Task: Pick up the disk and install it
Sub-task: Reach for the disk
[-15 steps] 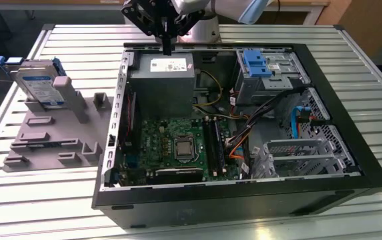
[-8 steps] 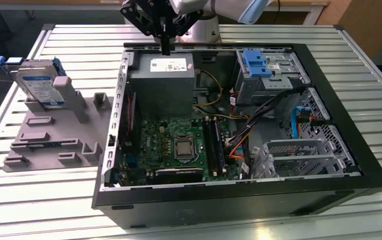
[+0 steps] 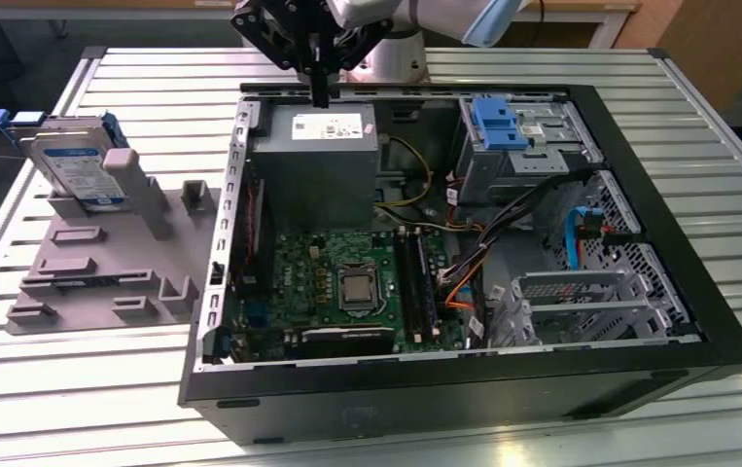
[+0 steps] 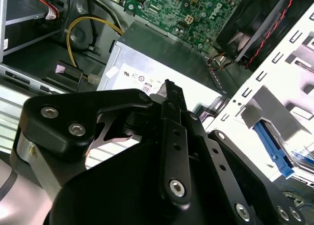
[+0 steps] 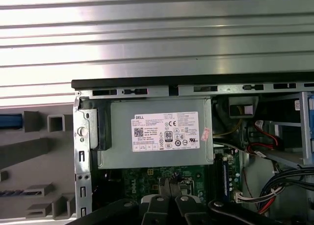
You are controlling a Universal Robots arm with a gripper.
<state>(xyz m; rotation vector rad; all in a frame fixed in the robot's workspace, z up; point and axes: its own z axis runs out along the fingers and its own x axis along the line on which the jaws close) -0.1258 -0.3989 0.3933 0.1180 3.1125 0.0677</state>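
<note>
- The hand (image 3: 321,97) is seen clenched: its black fingers are pressed together and nothing is gripped between them.
- In the exterior view the hand is placed over the far rim of the case (image 3: 475,389), just above the power supply (image 3: 312,161).
- In the first wrist view the power supply's white sticker is seen beyond the closed fingertips (image 5: 166,185). In the second wrist view the same grey box is seen just past them.
- The disk (image 3: 75,173) is stood on edge in a grey fixture (image 3: 98,277), outside the case on the exterior view's left and well apart from the hand.
- Its white-and-blue label is turned toward the exterior camera, and blue rails are seen along its sides.
- The case is laid open on the slatted table (image 3: 513,60), touching the fixture's edge or just beside it.
- Inside the case, the green motherboard (image 3: 332,282) is seen next to the power supply, on the side nearer the exterior camera.
- A blue bracket (image 3: 494,122) is seated in the metal cage at the case's far corner, on the exterior view's right.
</note>
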